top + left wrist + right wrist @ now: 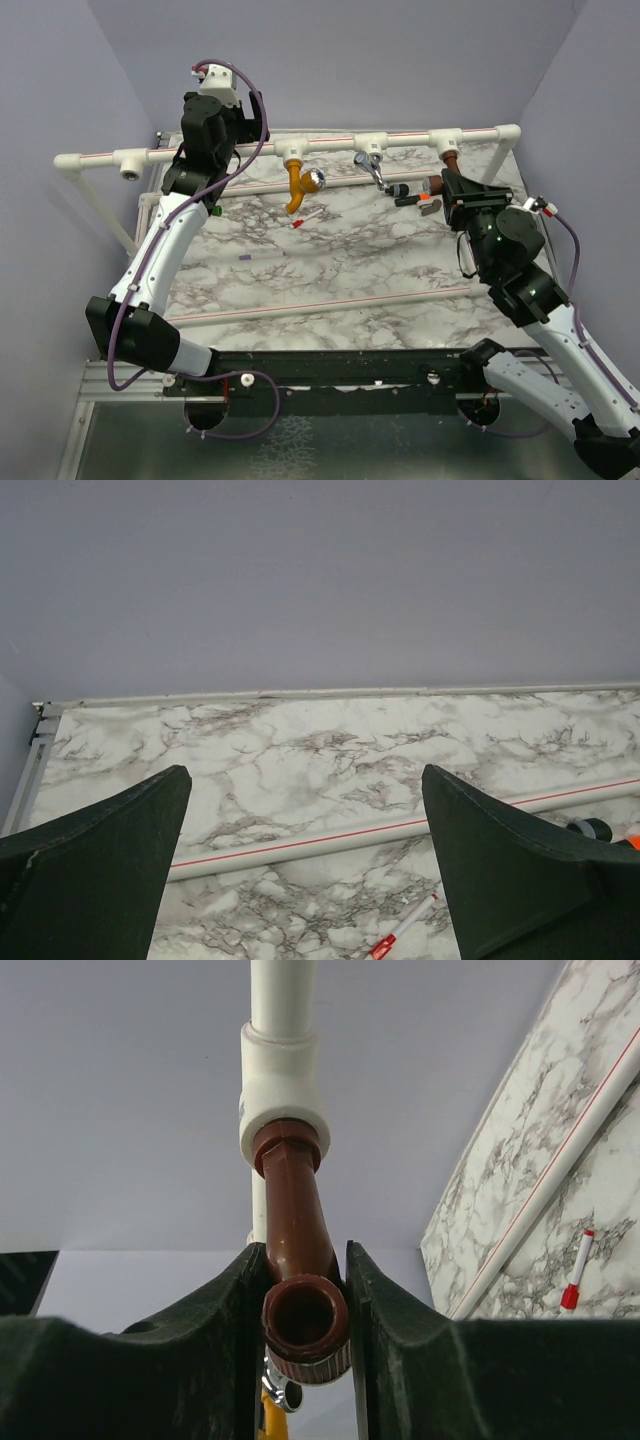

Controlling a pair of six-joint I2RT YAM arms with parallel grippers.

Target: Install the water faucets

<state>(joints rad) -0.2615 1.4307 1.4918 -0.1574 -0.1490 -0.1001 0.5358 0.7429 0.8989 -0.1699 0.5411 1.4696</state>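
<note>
At the far-right tee socket [283, 1090] of the white pipe [330, 146]: right jaws are opening around the dark brown faucet [298, 1240], collar against the fitting. Step, likely: screwing it home. Next needs a square wrist twist. Left jaws wide open, empty, above marble surface [300, 750]

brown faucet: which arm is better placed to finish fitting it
Right. The right gripper is opening around the brown faucet, already seated in the white tee socket; the left gripper is open and empty.
</note>
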